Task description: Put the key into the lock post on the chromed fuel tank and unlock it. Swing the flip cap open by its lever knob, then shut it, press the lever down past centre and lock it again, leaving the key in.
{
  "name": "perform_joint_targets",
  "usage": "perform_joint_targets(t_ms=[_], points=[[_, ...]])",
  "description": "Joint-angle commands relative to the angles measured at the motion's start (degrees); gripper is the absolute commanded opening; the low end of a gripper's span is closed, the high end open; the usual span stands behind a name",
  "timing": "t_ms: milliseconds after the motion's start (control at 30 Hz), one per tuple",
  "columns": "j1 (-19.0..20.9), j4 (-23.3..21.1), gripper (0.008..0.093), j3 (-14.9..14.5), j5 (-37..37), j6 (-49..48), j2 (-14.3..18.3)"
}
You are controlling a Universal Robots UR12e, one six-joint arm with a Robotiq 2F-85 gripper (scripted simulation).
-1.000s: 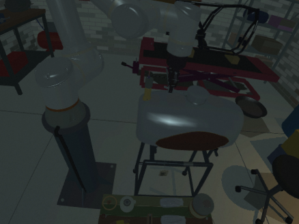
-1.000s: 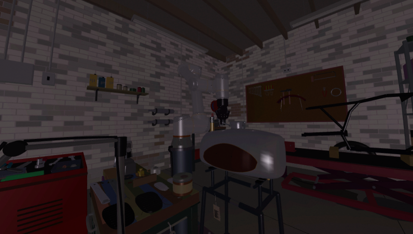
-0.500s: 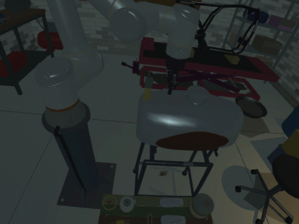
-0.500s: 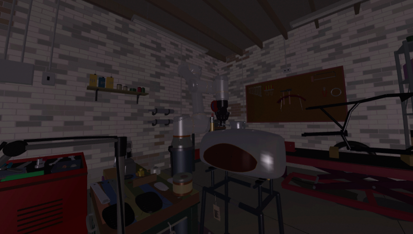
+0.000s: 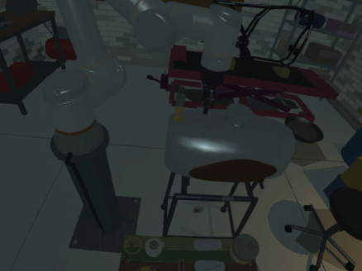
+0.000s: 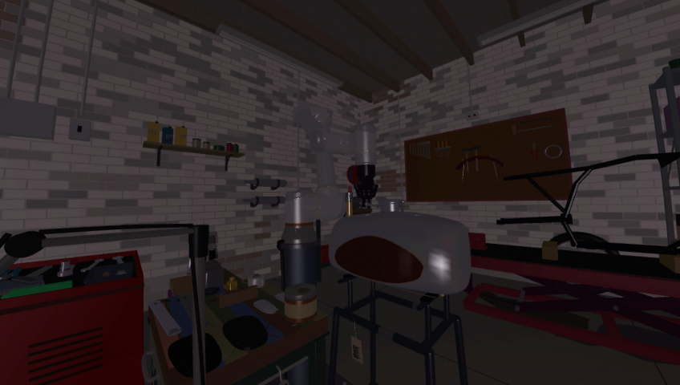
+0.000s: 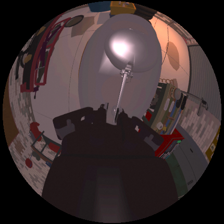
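Observation:
The flip cap (image 5: 239, 114) sits closed on top of the chromed fuel tank (image 5: 227, 144), and its thin lever (image 7: 122, 88) runs from the cap's hinge back toward my gripper. The lever knob (image 7: 114, 110) at the lever's free end is held in my closed gripper (image 5: 208, 108), which hangs straight down over the tank's top. The key (image 5: 180, 96) stands upright in the brass lock post (image 5: 178, 112) at the tank's left end, a little left of my fingers. The lock post is outside the wrist camera's view.
The tank's black tube stand (image 5: 206, 206) rises from the floor just right of my arm's base column (image 5: 89, 181). A workbench (image 6: 238, 324) with tools lies in front, a red lift table (image 5: 264, 82) with a bike frame behind, and a stool (image 5: 330, 223) to the right.

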Motion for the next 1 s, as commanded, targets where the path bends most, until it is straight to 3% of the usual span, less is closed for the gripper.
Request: perform_joint_targets(t_ms=[0, 400, 967], points=[[0.01, 0.06, 0.025, -0.1, -0.02, 0.0, -0.07], [0.01, 0.06, 0.048, -0.1, -0.02, 0.0, -0.07], [0.02, 1.59, 0.048, -0.89, -0.02, 0.0, -0.85]])
